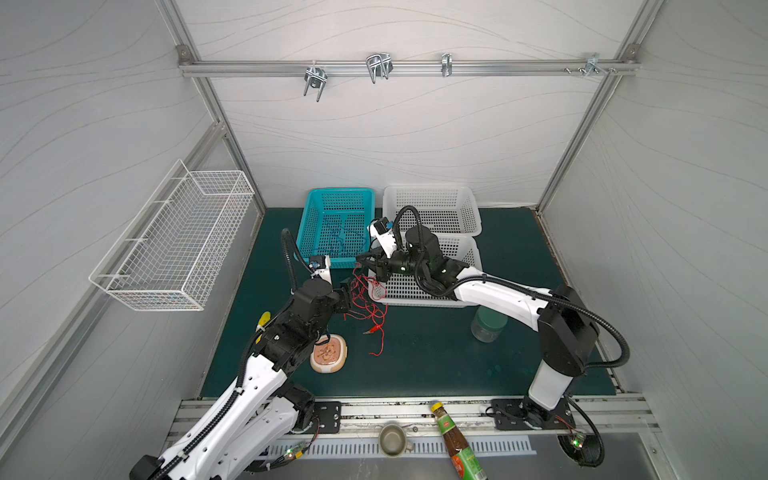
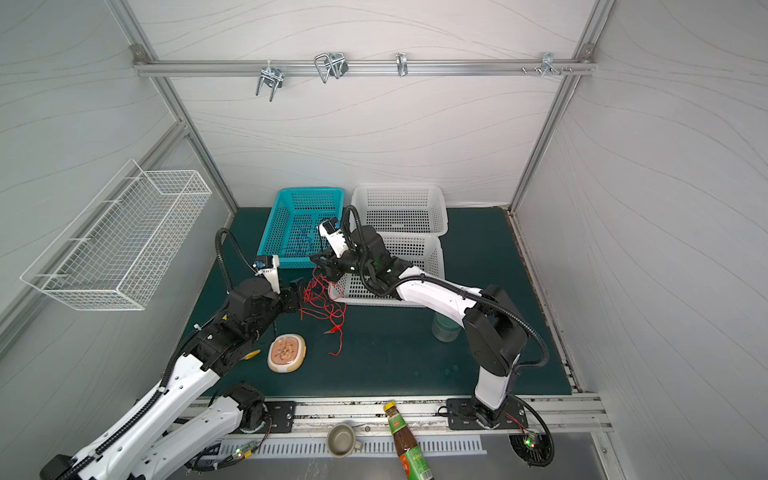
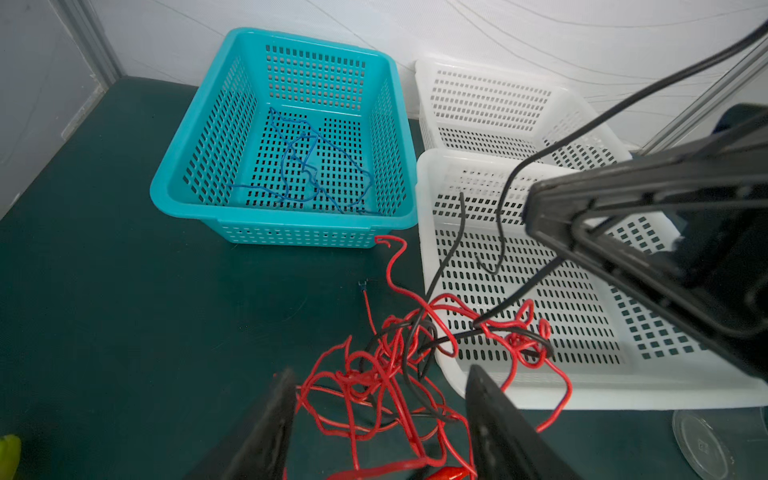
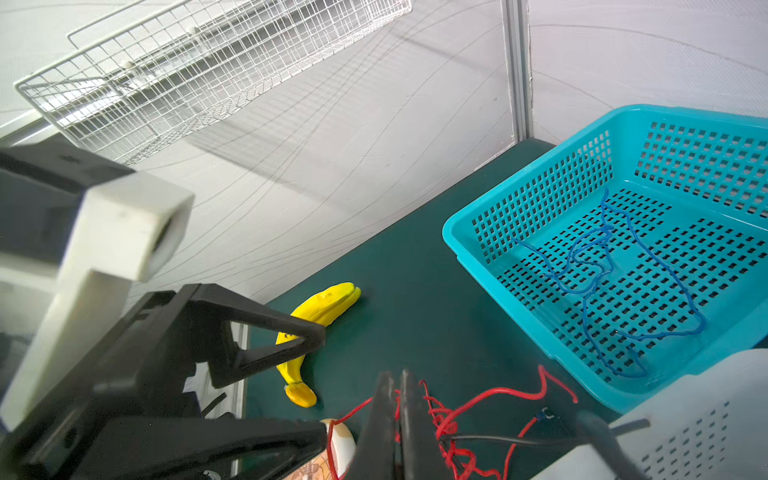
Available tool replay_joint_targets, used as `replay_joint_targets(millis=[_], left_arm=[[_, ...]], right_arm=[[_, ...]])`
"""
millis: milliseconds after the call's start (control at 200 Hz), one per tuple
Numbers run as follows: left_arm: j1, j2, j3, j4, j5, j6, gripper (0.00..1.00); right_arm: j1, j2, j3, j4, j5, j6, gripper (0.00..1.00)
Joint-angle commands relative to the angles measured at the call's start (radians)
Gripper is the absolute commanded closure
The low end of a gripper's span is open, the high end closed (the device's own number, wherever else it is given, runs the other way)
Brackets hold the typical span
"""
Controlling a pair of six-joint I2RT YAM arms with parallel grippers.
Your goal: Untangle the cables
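Note:
The cables are a red tangle (image 1: pixel 368 307) (image 2: pixel 322 301) (image 3: pixel 374 374) lying on the green mat and over the near white basket's corner, with black cable (image 3: pixel 511 291) threaded through it. A blue cable (image 3: pixel 299 166) (image 4: pixel 602 270) lies apart from them in the teal basket (image 1: pixel 340 191). My left gripper (image 3: pixel 379 370) (image 1: pixel 347 297) stands open with its fingers on either side of the red tangle. My right gripper (image 4: pixel 396 374) (image 1: pixel 360 261) is shut just above the tangle, and a taut black strand runs up to it.
Two white baskets (image 1: pixel 432 189) (image 1: pixel 419 301) stand right of the teal one. A banana (image 4: pixel 320 307) and a round food toy (image 1: pixel 329 353) lie near my left arm. A jar (image 1: pixel 486 326) sits under my right arm. A wire rack (image 1: pixel 174 241) hangs on the left wall.

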Motion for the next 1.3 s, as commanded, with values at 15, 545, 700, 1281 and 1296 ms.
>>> replay_joint_targets(millis=[15, 545, 700, 1281, 1296], left_arm=[[-0.004, 0.016, 0.012, 0.006, -0.017, -0.007, 0.34], [-0.005, 0.138, -0.081, 0.149, 0.022, 0.004, 0.23], [-0.005, 0.162, -0.095, 0.187, 0.009, 0.011, 0.24], [-0.004, 0.206, -0.162, 0.296, 0.047, 0.013, 0.63], [-0.004, 0.207, -0.161, 0.295, 0.046, 0.012, 0.66]], right_arm=[[-0.007, -0.042, 0.030, -0.008, -0.046, -0.013, 1.00], [-0.008, -0.063, 0.036, -0.023, -0.121, -0.023, 1.00], [-0.008, -0.073, 0.036, -0.022, -0.136, -0.022, 1.00], [-0.024, -0.078, 0.024, 0.060, -0.188, 0.037, 1.00], [-0.026, -0.079, 0.023, 0.061, -0.187, 0.040, 1.00]])
